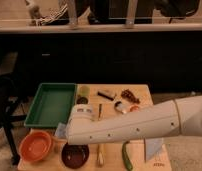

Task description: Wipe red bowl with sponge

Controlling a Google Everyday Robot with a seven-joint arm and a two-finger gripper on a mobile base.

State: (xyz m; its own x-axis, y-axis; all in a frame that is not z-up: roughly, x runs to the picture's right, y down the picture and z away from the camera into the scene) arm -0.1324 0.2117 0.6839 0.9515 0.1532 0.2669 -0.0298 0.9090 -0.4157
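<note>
Orange-red bowl (36, 145), green tray (50, 103)

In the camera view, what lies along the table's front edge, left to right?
Left to right: red bowl, sponge at the arm tip where the gripper sits hidden, maroon bowl, utensil, green vegetable, cloth.

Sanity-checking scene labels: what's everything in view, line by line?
table: 1, light wood, centre
tray: 1, green, back left of table
red bowl: 1, orange-red, front left
dark bowl: 1, maroon-brown, right of red bowl
sponge: 1, blue-grey, between tray and bowls, partly behind arm
cloth: 1, pale blue-grey, front right
long item: 1, green, left of cloth
round container: 1, greenish, right of tray
dark bar: 1, black, back centre
small items: about 3, brown, white, orange, back right
pale stick: count unclear, tan, either side of arm
arm: 1, white, from right
gripper: 1, hidden behind arm's tip by the sponge, fingers shut
</note>
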